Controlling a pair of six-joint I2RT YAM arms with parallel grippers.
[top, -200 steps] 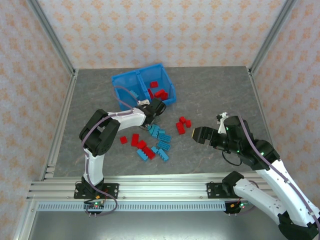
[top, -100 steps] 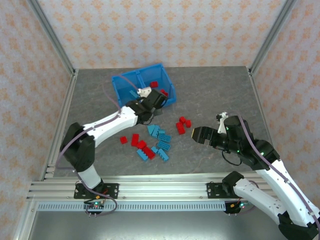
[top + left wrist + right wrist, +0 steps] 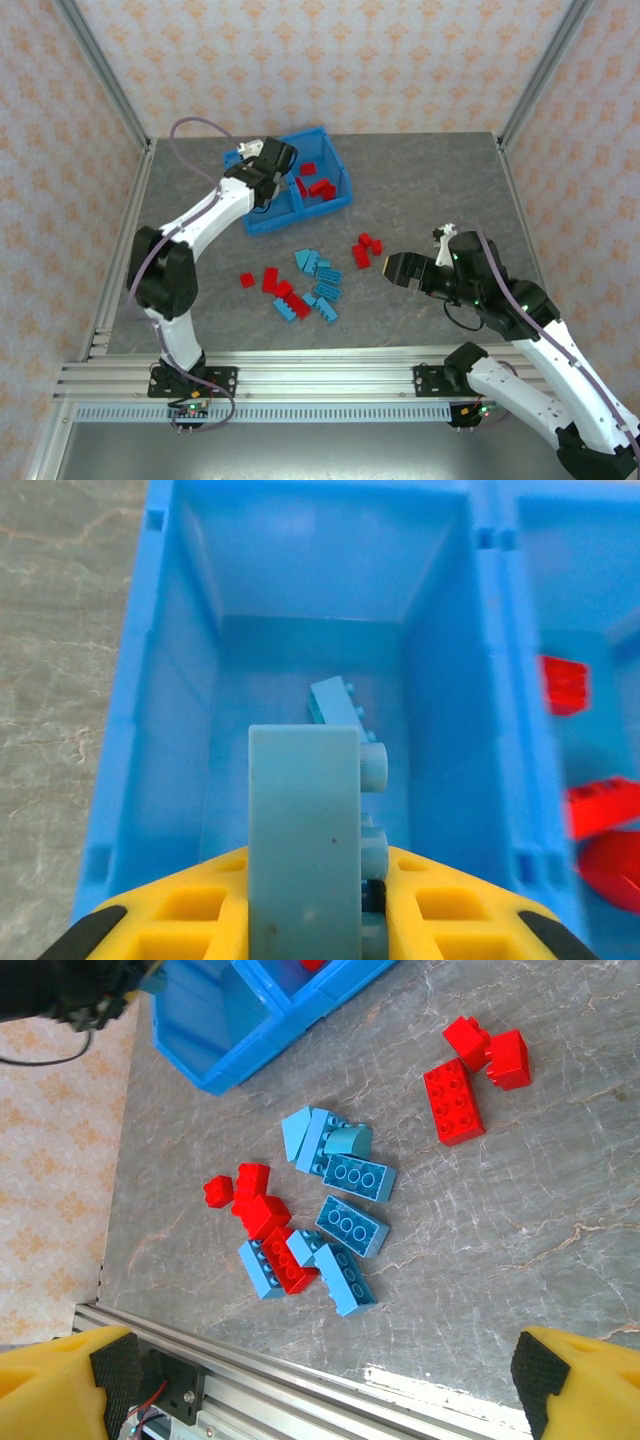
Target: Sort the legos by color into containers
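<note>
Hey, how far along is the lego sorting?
Done: red bricks in the right compartment, one light blue brick in the left compartment. In hand: the left gripper holds another blue brick above it. Left: about fifteen mixed bricks on the table; the right gripper hangs open.

Bright, even overhead light is flooding the counter (image 3: 420,180), throwing faint shadows. Near the left wrist lens, the light blue brick (image 3: 303,840) is looking soft.
</note>
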